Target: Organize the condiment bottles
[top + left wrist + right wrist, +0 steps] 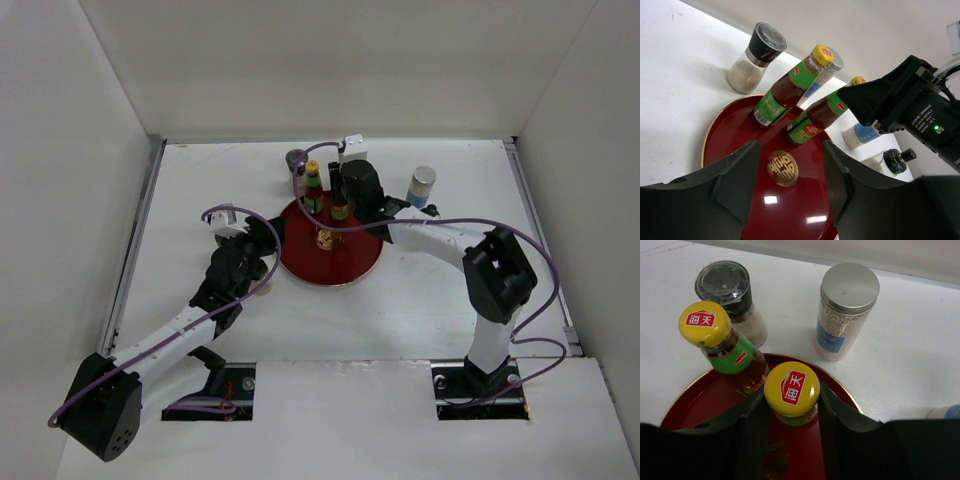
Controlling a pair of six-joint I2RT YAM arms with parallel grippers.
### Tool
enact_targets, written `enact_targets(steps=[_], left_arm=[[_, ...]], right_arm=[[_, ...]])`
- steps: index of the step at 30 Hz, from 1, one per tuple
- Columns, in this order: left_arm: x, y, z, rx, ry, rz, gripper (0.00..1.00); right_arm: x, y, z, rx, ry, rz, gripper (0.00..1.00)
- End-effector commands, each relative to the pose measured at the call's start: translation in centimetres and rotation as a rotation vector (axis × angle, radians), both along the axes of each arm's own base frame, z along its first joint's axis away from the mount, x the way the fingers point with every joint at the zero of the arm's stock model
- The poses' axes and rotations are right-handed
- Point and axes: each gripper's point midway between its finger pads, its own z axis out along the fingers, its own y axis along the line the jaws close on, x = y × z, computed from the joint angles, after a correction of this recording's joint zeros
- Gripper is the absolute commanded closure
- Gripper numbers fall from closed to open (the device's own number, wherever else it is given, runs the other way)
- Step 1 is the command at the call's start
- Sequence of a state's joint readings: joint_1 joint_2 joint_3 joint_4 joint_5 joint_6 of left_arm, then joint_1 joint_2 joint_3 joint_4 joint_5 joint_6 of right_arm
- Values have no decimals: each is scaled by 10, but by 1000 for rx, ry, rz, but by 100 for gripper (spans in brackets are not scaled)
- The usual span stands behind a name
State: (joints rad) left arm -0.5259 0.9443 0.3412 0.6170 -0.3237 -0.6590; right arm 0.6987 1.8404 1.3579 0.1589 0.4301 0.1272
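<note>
Two dark sauce bottles with yellow caps stand on the round red tray (345, 265). My right gripper (791, 389) is shut on the nearer sauce bottle (791, 385), a finger on each side of its neck; its base rests on the tray. The other sauce bottle (722, 340) stands just to its left. Behind the tray, on the table, stand a dark-lidded jar (730, 295) and a silver-capped shaker (847, 310). My left gripper (790, 175) hangs open at the tray's left edge, left of the gold emblem (782, 168), holding nothing.
A second blue-banded shaker (423, 185) stands on the table right of the tray. In the left wrist view a small dark-capped thing (897, 160) lies near it. White walls enclose the table on three sides.
</note>
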Motion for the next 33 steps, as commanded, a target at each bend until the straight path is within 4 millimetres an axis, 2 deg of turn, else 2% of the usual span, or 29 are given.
enact_targets(steps=[1,5,8,12,14,16,19,23,28,33], left_arm=[[-1,0,19,-41,-62,-9,50],[-2,0,18,-39,-59,-9,50],[-1,-1,18,-39,-59,-10,50],[-1,-1,18,-38,-58,-10,50],[-1,-1,19,-40,-60,-10,50],[0,-1,18,-38,-58,-9,50],[0,-1,17,-37,-56,-10,50],[0,0,19,-39,-59,-7,49],[1,-1,17,-37,-55,-7,49],[3,-1,13,-31,-44,-6,49]], right_arm=[[11,20,86,170,-203,-4,61],[6,19,79,160,-192,-6,35],[1,13,88,169,-202,-10,21],[-5,-8,115,206,-238,-22,15],[3,-24,125,224,-251,-44,15],[19,-35,128,229,-246,-54,18],[51,-42,111,193,-181,-57,19],[87,-45,89,159,-118,-53,15],[99,-37,68,150,-51,5,10],[100,-25,42,169,20,76,8]])
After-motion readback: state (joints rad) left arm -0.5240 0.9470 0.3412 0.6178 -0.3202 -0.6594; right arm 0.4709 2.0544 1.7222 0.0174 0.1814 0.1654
